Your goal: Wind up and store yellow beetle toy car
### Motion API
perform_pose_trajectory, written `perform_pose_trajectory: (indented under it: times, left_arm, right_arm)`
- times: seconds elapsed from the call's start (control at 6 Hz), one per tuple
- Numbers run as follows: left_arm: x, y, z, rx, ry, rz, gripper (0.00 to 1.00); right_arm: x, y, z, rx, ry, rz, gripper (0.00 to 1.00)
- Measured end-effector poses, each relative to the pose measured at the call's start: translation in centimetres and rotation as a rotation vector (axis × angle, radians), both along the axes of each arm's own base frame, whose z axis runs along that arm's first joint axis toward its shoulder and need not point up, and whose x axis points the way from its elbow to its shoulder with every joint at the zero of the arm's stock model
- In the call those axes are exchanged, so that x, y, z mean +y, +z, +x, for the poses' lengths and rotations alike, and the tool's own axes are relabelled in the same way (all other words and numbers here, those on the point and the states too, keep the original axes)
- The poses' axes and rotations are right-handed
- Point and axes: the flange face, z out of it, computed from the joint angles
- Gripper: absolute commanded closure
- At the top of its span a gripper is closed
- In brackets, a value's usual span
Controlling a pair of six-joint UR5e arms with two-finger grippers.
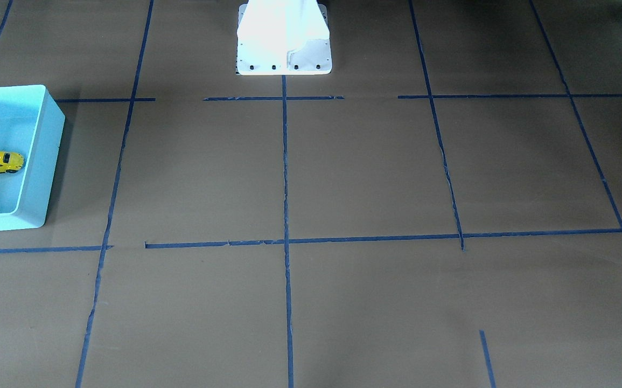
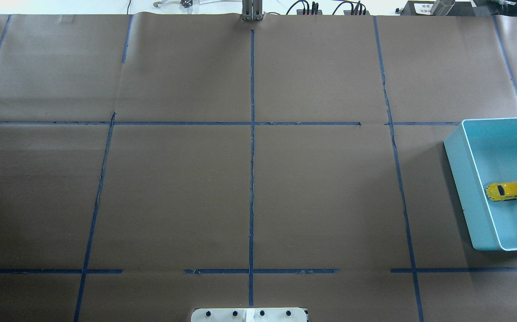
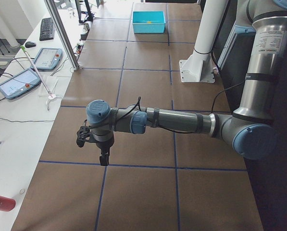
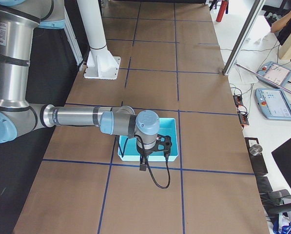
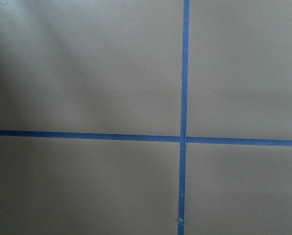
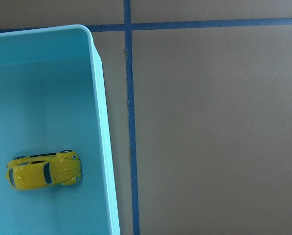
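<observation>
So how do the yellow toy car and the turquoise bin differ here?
The yellow beetle toy car is tiny; the turquoise bin is far larger. The car is rounded with dark windows; the bin is a plain open box. The car lies inside the bin; the bin rests on the table. Neither is held.

Bright, sharp views; glare, perhaps overexposure, on pedestal [image 1: 284,37].

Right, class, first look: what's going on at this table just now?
Nothing is handling the yellow beetle toy car at this moment. It lies inside the turquoise bin at the robot's right end of the table. The right gripper hangs above the bin's edge, and the left gripper hovers over bare table at the other end. Neither touches the car.
</observation>
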Motion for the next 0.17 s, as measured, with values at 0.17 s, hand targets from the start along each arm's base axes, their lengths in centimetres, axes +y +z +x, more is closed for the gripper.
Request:
perform_pose_trajectory:
  times: [0.17]
  left_arm:
    - [0.0,0.0,0.0,0.0,0.0,0.0,0.0]
  right_arm:
    - [0.0,0.03,-0.01,-0.001,0.001,-0.001,0.0]
